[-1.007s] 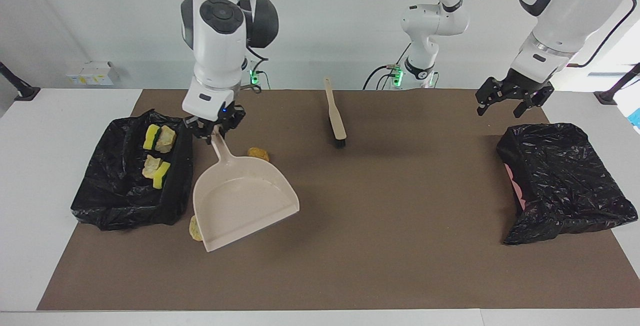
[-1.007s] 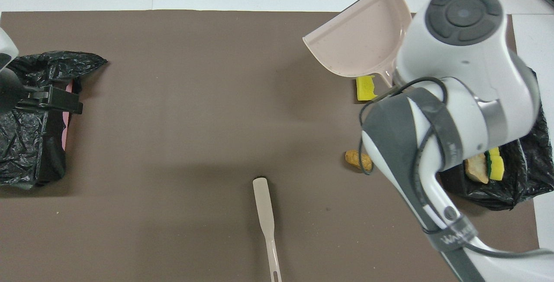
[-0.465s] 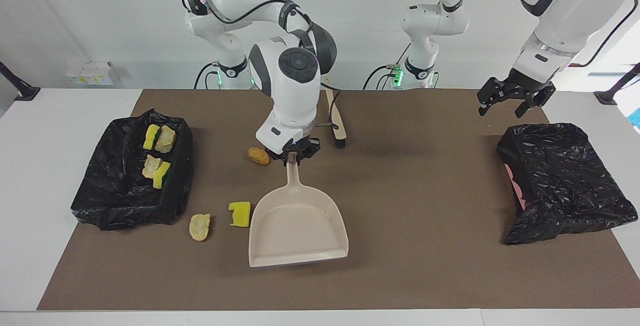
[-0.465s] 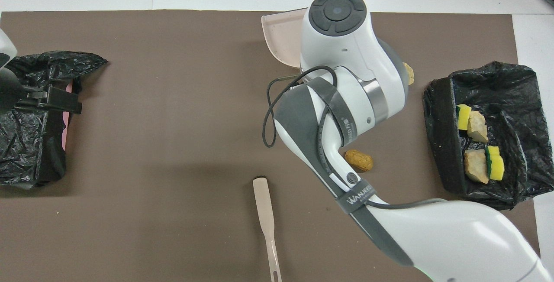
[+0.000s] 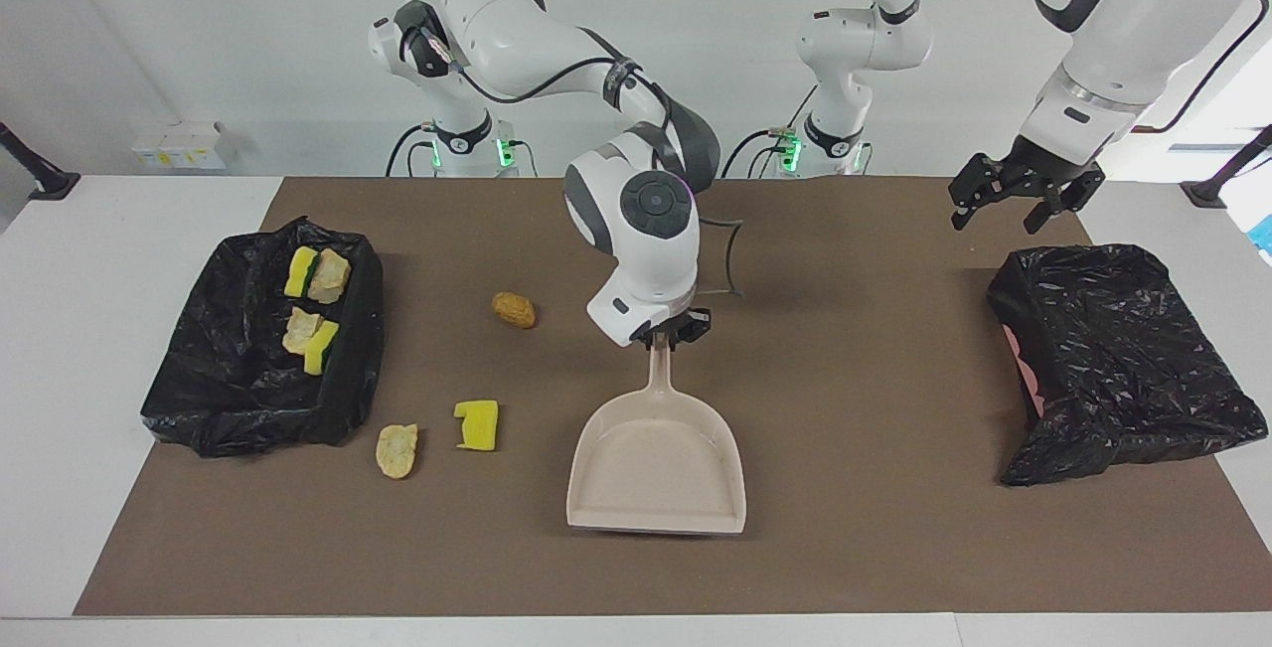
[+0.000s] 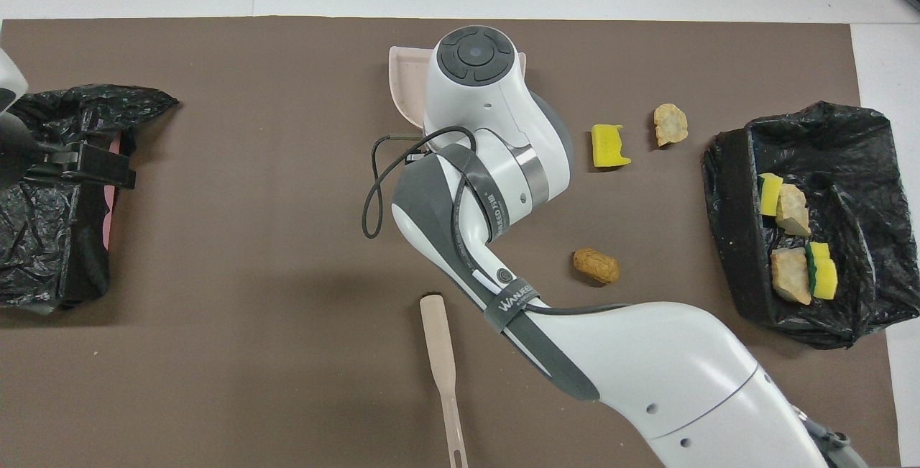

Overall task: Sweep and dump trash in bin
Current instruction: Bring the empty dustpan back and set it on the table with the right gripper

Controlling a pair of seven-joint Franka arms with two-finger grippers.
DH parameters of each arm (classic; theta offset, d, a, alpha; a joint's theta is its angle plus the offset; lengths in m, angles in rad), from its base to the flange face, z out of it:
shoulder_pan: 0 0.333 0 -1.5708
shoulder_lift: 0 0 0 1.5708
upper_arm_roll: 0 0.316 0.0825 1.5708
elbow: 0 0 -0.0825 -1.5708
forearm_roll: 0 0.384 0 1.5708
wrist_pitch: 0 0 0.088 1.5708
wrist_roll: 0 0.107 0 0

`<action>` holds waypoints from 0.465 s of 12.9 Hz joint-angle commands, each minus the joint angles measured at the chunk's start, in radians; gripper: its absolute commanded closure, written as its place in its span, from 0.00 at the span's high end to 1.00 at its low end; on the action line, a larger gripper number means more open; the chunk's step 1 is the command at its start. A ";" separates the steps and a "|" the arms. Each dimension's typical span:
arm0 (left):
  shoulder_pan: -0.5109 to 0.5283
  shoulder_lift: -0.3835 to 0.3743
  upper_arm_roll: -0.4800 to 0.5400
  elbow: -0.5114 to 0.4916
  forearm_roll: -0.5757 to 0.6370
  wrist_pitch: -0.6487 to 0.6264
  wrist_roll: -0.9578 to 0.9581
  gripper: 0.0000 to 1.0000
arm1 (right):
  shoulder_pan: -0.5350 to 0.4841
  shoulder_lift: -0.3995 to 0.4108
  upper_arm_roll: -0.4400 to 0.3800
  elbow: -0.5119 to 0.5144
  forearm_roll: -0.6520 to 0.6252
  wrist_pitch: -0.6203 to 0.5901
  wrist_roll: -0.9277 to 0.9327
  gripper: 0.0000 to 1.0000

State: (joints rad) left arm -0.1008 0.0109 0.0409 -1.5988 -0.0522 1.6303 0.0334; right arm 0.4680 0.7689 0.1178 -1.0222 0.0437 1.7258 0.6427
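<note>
My right gripper (image 5: 664, 337) is shut on the handle of the beige dustpan (image 5: 656, 478), which is held above the middle of the mat, its mouth pointing away from the robots. In the overhead view my arm hides most of the dustpan (image 6: 402, 80). Three pieces of trash lie on the mat toward the right arm's end: a brown chunk (image 5: 514, 309), a yellow sponge piece (image 5: 478, 425) and a tan chunk (image 5: 397, 450). More scraps (image 5: 316, 274) sit in the black-lined bin (image 5: 229, 399). My left gripper (image 5: 999, 210) hangs open, holding nothing.
A second black-lined bin (image 5: 1123, 359) stands at the left arm's end, just under the waiting left gripper. The beige brush (image 6: 440, 353) lies on the mat near the robots, hidden by my right arm in the facing view.
My right arm swung the dustpan from beside the bin with scraps to the middle of the mat, uncovering the sponge piece and tan chunk. The left arm stayed put.
</note>
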 commanded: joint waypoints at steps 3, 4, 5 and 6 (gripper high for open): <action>0.009 -0.008 -0.007 0.003 0.020 -0.010 0.010 1.00 | -0.008 0.047 0.036 0.045 0.039 0.034 0.026 0.00; 0.009 -0.008 -0.007 0.003 0.020 -0.010 0.010 1.00 | -0.006 0.047 0.036 0.041 0.039 0.034 0.026 0.00; 0.009 -0.008 -0.007 0.003 0.020 -0.009 0.010 1.00 | -0.005 0.047 0.036 0.037 0.038 0.031 0.017 0.00; 0.009 -0.008 -0.007 0.003 0.020 -0.010 0.010 1.00 | 0.001 0.049 0.036 0.036 0.029 0.025 0.011 0.00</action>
State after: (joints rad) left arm -0.1007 0.0109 0.0409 -1.5988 -0.0522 1.6303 0.0334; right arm 0.4683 0.7970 0.1436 -1.0169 0.0623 1.7506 0.6462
